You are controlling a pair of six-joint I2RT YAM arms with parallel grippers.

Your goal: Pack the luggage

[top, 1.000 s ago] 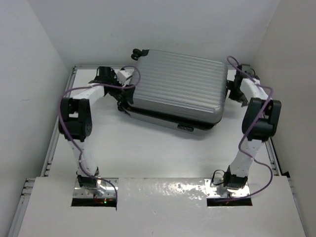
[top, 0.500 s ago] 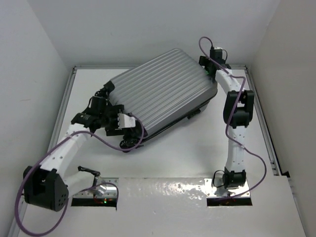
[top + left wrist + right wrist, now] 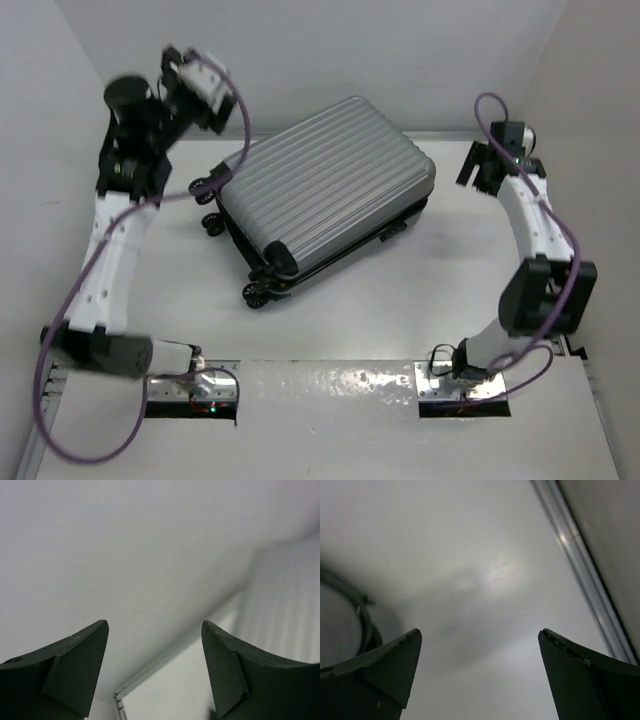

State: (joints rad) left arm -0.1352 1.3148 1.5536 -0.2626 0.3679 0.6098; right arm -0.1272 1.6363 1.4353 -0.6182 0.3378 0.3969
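The luggage (image 3: 325,190), a silver-grey ribbed hard-shell suitcase, lies closed and diagonal on the white table, its black wheels (image 3: 262,288) towards the near left. My left gripper (image 3: 180,78) is raised high over the back left corner, open and holding nothing. In the left wrist view the gripper (image 3: 155,622) faces the wall and the table corner, with the luggage's ribbed shell (image 3: 295,590) blurred at the right. My right gripper (image 3: 480,172) hangs open just right of the luggage's far corner. In the right wrist view the gripper (image 3: 480,630) looks down on bare table, the luggage's dark edge (image 3: 362,625) at the left.
White walls close in the table at the left, back and right. A metal rail (image 3: 545,280) runs along the right edge, seen as the rail (image 3: 585,580) in the right wrist view. The arm bases sit in a white panel (image 3: 330,410) at the near edge.
The luggage has turned from lying across the back to lying diagonal. My left arm left the wheel end and rose to the back left. My right arm drew back to the right.
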